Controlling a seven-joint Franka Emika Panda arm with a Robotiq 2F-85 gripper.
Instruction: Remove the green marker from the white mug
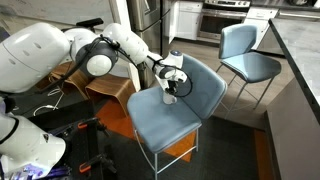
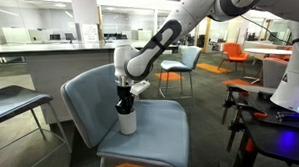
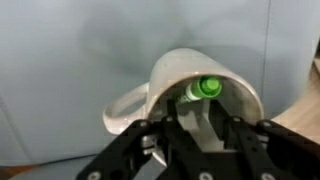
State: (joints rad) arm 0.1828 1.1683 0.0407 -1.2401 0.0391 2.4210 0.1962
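The white mug (image 3: 178, 62) stands on the blue-grey chair seat (image 1: 185, 118), its handle to the left in the wrist view. The green marker (image 3: 208, 88) stands inside it, its tip leaning on the rim. My gripper (image 3: 200, 128) hangs straight above the mug, open, its fingers on either side of the marker and not touching it. In both exterior views the gripper (image 2: 125, 94) sits just over the mug (image 2: 127, 121), with the mug (image 1: 168, 98) visible under the gripper (image 1: 170, 86). The marker is too small to see there.
The chair's backrest (image 2: 85, 91) rises close behind the mug. A second blue chair (image 1: 245, 50) stands further off beside a dark counter (image 1: 298, 70). A wooden stool (image 1: 108, 88) is near the arm. Another chair (image 2: 10, 98) and black equipment (image 2: 266, 114) flank the seat.
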